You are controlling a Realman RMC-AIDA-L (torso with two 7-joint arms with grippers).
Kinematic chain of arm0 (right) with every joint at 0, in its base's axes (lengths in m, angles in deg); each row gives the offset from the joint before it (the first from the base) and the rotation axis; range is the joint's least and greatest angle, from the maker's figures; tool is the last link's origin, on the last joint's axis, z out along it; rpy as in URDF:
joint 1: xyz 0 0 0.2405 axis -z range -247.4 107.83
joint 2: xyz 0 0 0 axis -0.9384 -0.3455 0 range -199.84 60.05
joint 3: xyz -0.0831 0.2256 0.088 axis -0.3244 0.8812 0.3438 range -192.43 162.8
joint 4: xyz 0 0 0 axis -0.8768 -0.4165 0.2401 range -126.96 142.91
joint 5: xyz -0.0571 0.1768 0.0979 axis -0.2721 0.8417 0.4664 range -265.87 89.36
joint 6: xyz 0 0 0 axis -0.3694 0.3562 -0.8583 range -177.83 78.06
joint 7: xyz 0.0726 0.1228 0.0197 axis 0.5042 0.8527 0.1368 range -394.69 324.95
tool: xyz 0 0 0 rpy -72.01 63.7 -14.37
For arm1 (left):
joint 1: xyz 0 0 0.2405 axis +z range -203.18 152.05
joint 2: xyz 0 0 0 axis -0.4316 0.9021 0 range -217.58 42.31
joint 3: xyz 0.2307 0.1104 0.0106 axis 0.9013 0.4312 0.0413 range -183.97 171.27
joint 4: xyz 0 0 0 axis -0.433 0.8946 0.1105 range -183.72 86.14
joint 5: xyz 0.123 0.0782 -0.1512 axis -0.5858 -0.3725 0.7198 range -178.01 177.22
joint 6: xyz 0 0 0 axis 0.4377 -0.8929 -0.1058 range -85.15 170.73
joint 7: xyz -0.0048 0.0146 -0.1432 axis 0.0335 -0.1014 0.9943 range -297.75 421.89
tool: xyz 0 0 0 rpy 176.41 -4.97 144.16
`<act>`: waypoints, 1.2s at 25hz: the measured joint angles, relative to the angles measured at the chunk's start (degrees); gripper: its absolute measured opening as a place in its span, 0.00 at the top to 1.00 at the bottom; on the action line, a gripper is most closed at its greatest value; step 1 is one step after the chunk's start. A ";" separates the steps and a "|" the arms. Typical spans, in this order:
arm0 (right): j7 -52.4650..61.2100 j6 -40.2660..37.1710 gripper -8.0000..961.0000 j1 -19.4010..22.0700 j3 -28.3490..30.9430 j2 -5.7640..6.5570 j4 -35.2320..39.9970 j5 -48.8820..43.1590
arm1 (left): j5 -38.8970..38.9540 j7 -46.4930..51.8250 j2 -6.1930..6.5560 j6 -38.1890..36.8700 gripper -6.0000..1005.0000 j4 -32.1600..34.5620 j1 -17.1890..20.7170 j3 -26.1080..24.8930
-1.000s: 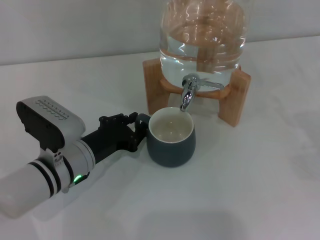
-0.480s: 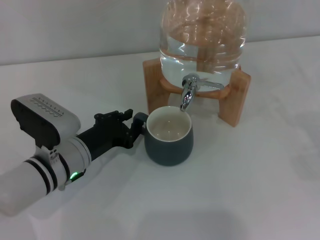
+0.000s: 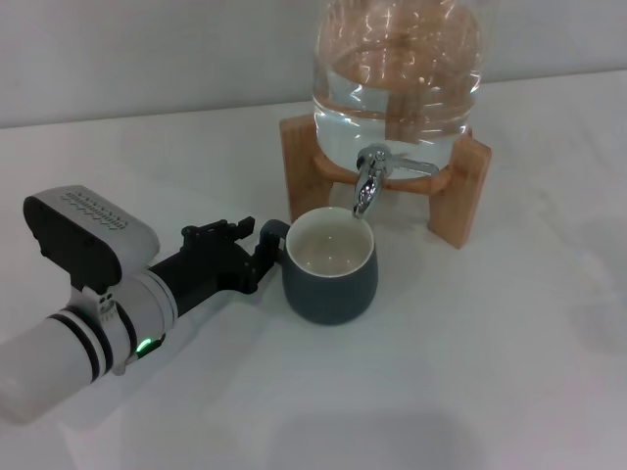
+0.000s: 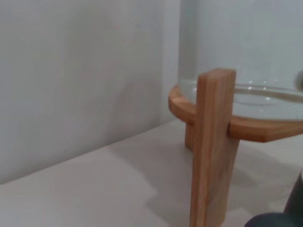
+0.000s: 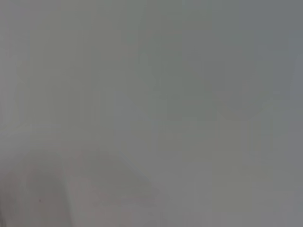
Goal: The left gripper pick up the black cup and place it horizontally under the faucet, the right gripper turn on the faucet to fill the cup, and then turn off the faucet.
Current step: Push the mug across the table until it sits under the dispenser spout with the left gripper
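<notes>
Black cup (image 3: 331, 269) upright under faucet (image 3: 368, 182)

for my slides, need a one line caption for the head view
Left end effector at the black cup handle, cup upright under the faucet.

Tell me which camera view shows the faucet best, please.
The head view: the faucet shows whole, its spout just above the black cup. The left wrist view shows only the wooden stand and the jar's base; the right wrist view shows nothing of it.
</notes>
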 joint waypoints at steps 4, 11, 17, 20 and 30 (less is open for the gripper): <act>-0.03 0.00 0.11 0.00 0.00 0.00 0.02 0.00 | 0.00 0.00 -0.10 -0.25 0.62 -0.08 -0.40 0.10; -0.22 0.00 0.11 0.00 0.00 0.00 0.03 0.00 | -0.07 -0.07 -0.20 -0.54 0.60 -0.19 -0.90 0.34; -0.24 0.00 0.11 -0.07 0.00 0.00 0.03 0.00 | -0.12 -0.08 -0.23 -0.61 0.60 -0.23 -1.17 0.40; -0.24 0.00 0.11 -0.08 0.00 0.00 0.02 0.00 | -0.14 -0.09 -0.27 -0.68 0.60 -0.23 -1.39 0.47; -0.23 0.00 0.11 -0.10 0.00 0.00 -0.01 0.00 | -0.15 -0.08 -0.44 -0.16 0.60 -0.57 -1.75 1.00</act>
